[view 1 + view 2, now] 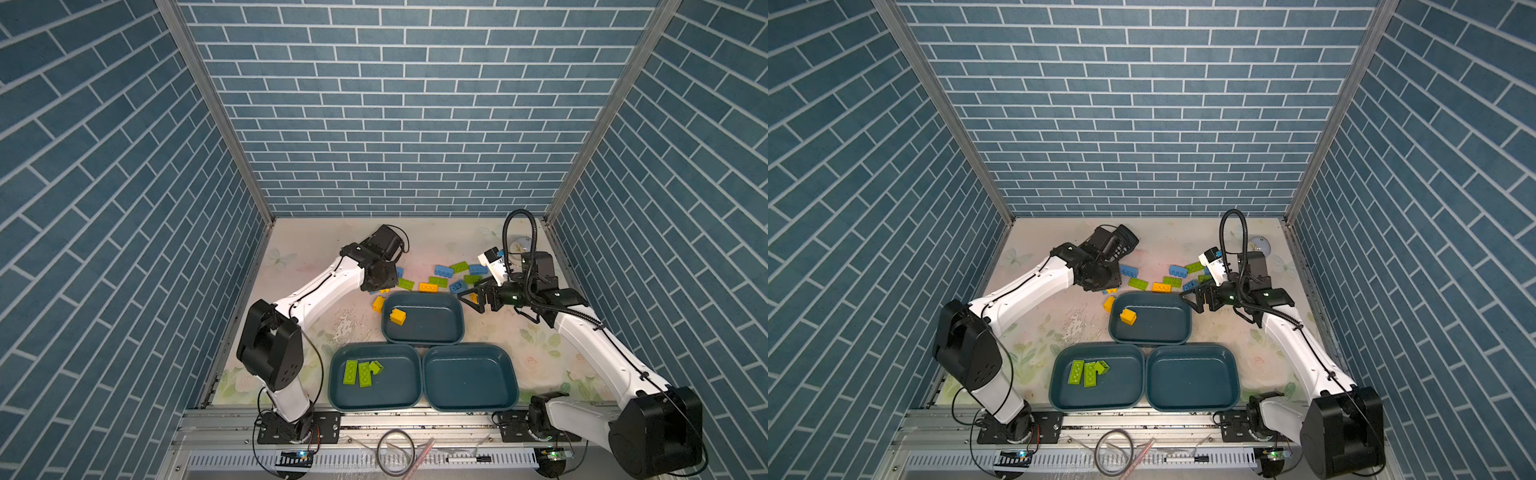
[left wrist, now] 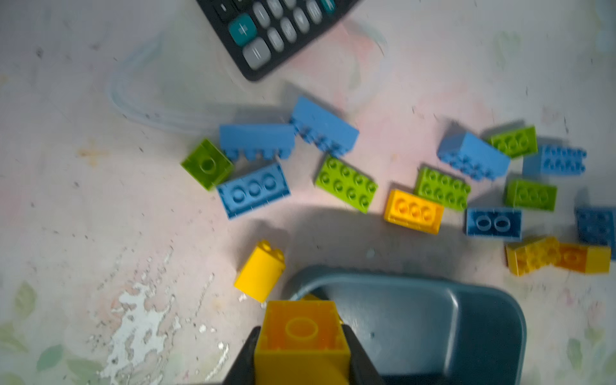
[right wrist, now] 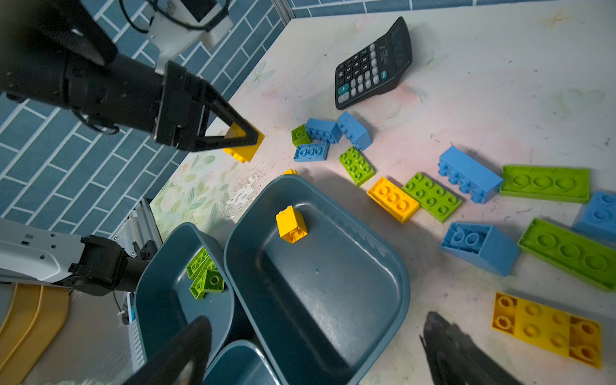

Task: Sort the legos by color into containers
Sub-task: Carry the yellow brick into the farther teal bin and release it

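Nearest the front rail [image 1: 415,419], two trays sit side by side and touch. The left tray [image 1: 395,392] has three green bricks [image 1: 362,372] in it, bunched up near its left end. The right tray [image 1: 469,380] is right next to it.

Just behind them, pushed up against both, is the back tray [image 1: 432,330]. One yellow cube [image 1: 398,316] lies inside it, near the left side.

At the far left corner of the back tray is the left gripper [image 2: 301,350]. Its jaws are squeezed tight on a yellow brick [image 3: 245,152], one jaw on each side. That brick does not touch the table [image 1: 316,257]. A small yellow block [image 1: 378,304] lies on the table just outside the tray, close to the gripper.

At the far right corner of the back tray is the right gripper [image 1: 469,302]. Its jaws are spread wide apart and it hangs over the table. Some flat yellow pieces [image 3: 546,328] lie on the table close by.

Past the back tray, loose bricks [image 1: 438,281] lie scattered on the table. They are blue, green and yellow. Some show their bumps, some lie on their sides, and some are upside down.

Farthest back is a black calculator [image 3: 373,66]. It lies flat on the table, just past a little bunch of blue bricks [image 3: 321,130].
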